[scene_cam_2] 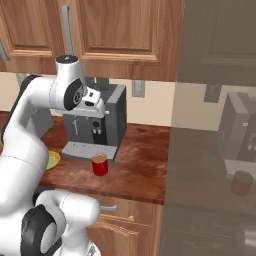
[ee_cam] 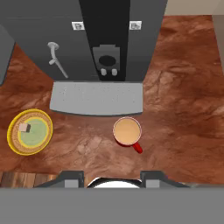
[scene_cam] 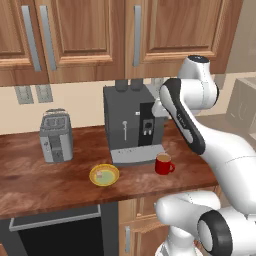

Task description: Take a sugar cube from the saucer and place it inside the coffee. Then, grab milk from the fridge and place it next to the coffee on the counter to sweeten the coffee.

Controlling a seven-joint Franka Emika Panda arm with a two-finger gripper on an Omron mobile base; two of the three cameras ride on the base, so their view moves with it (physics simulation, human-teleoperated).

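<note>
The yellow saucer (ee_cam: 14, 143) lies on the counter (ee_cam: 183, 109) left of the coffee machine's tray, with the pale sugar cube (ee_cam: 24, 127) on its upper left part. The red coffee mug (ee_cam: 127, 131), full of light brown coffee, stands just in front of the tray, handle toward the lower right. My gripper (ee_cam: 112, 178) hangs high above the counter's front edge, nearly over the mug, open with nothing between its fingers. From the left base view the saucer (scene_cam: 113, 178) with the cube (scene_cam: 100, 174) sits left of the mug (scene_cam: 164, 164). The milk is out of view.
A big grey-black coffee machine (scene_cam: 132, 125) stands right behind the mug, and a silver toaster (scene_cam: 56, 136) is further left. Wooden wall cabinets (scene_cam: 90, 35) hang above. The fridge's glossy grey side (scene_cam_2: 215, 125) rises at the right end of the counter.
</note>
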